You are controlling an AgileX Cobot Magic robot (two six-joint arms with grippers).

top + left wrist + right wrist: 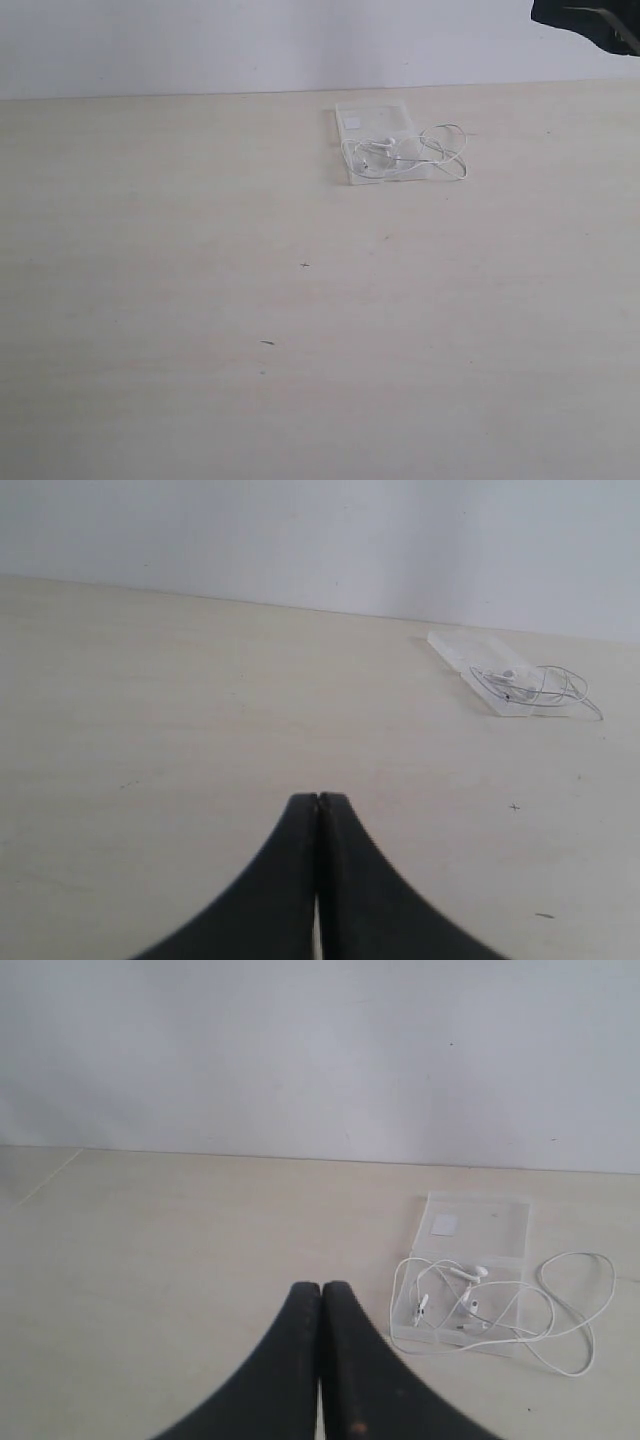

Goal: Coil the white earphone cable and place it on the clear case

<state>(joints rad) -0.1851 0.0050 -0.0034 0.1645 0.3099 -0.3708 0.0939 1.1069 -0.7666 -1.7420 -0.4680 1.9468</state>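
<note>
The clear case (375, 122) lies flat near the table's far edge, also seen as the clear case (455, 650) and the clear case (490, 1225). The white earphone cable (440, 160) rests in loose loops on the case's near half, with loops spilling off its right side onto the table; the cable (565, 1310) and the cable (555, 685) show the same. Both earbuds (478, 1272) lie on the case. My left gripper (318, 798) is shut and empty, far from the case. My right gripper (321, 1286) is shut and empty, short of the case.
The pale wooden table (200, 300) ends at a white wall (200, 40) behind the case. A dark part of the right arm (590, 22) shows at the upper right corner of the exterior view.
</note>
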